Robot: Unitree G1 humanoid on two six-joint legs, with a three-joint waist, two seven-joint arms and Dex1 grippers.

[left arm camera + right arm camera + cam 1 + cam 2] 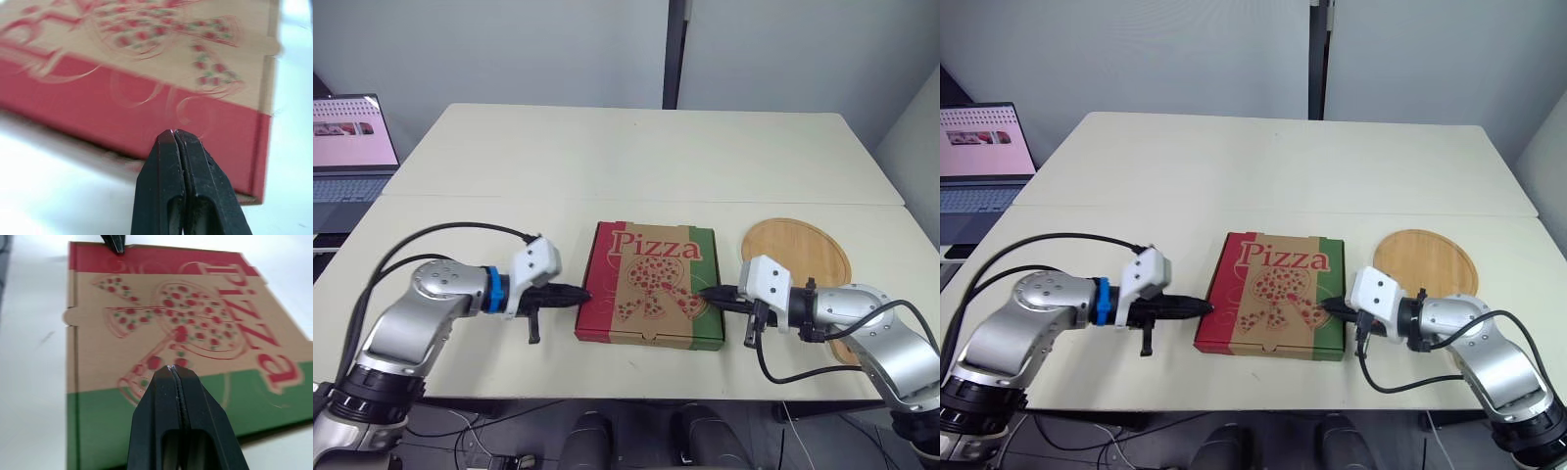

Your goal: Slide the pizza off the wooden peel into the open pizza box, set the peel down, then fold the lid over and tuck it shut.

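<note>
The pizza box (651, 285) lies flat on the table with its printed lid down, red stripe on the left, green on the right. My left gripper (584, 292) is shut, its tip at the box's red left edge (146, 117). My right gripper (705, 292) is shut too, with its tip moving just above the green right side of the lid (195, 396). From the right wrist view my left gripper (116, 243) shows as a dark tip at the far red side. The round wooden peel (808, 257) lies bare on the table right of the box, partly under my right arm.
A laptop (350, 147) with a lit screen sits off the table's far left corner. The cream table (636, 157) stretches far behind the box, with a seam across it. Cables hang from both arms near the front edge.
</note>
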